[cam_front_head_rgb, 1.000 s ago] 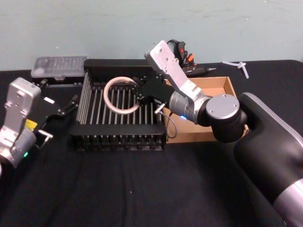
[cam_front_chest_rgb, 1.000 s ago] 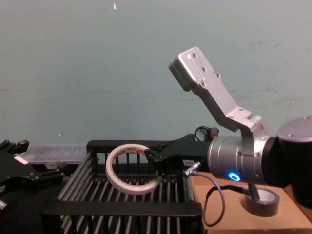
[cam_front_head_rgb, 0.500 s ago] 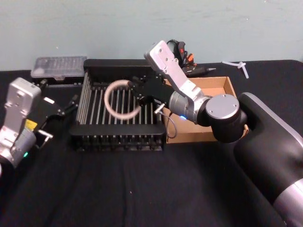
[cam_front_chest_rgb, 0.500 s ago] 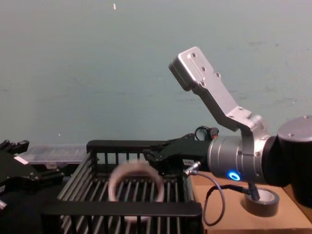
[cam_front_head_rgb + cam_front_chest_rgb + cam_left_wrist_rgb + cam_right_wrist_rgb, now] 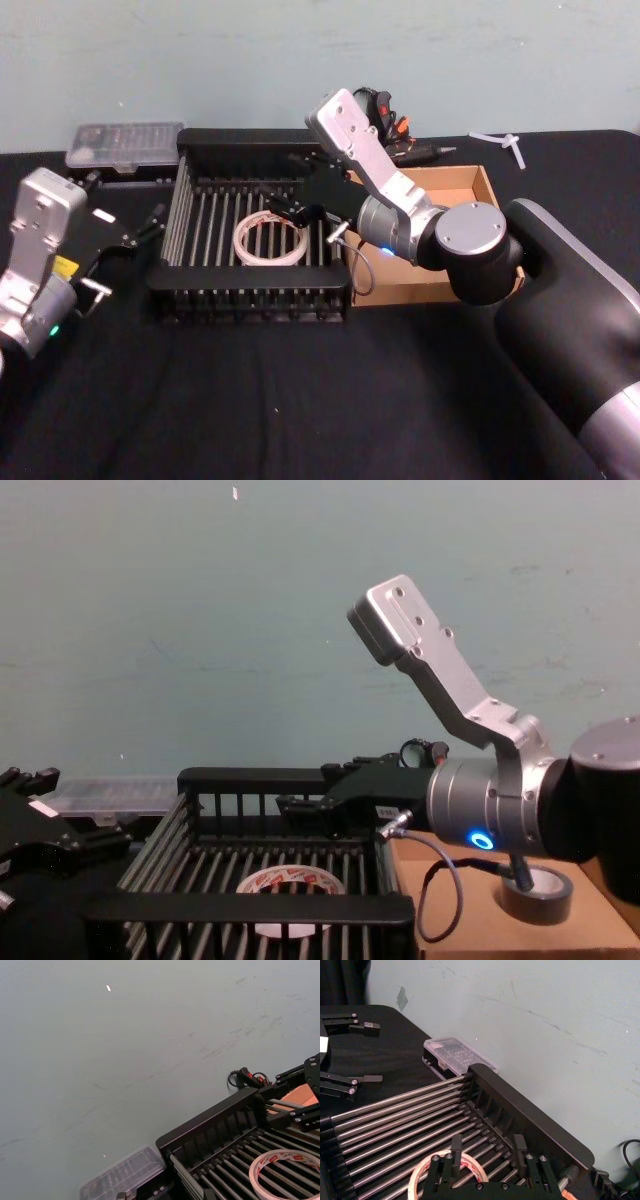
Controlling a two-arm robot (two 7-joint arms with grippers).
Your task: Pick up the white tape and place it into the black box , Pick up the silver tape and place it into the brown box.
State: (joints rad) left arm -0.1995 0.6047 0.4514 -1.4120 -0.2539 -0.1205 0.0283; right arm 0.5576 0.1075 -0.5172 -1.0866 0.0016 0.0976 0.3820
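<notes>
Spread wide and holding nothing, the right gripper [image 5: 300, 205] is seen poised over the right side of the black box [image 5: 250, 298], its two dark fingers [image 5: 456, 1146] parted above the white tape [image 5: 270, 240], which is laid flat on the ribbed floor below, apart from the fingertips. Open floor is left on every side of the ring, the bars running clear to the far rail and toward the left wall; in the chest view the ring [image 5: 291, 885] is partly masked by the thick near rail. Red printing is carried on the ring's inner core [image 5: 285, 1158], though its letters cannot be read. The ring is thin and cream-white with a wide hole. To the right, touching the crate's side wall, the brown box [image 5: 470, 183] is set, a shallow tan tray largely covered by the right arm; the silver tape [image 5: 536, 890], a small thick grey roll, is seen resting on its floor in the chest view, behind the wrist's lit blue ring. At the left, the left gripper [image 5: 140, 230] is held open just outside the crate's left wall above the black tabletop [image 5: 300, 400]. Farther back, a clear plastic case [image 5: 125, 141] is lying beyond the crate's left corner, before a pale blue-green wall [image 5: 200, 60].
</notes>
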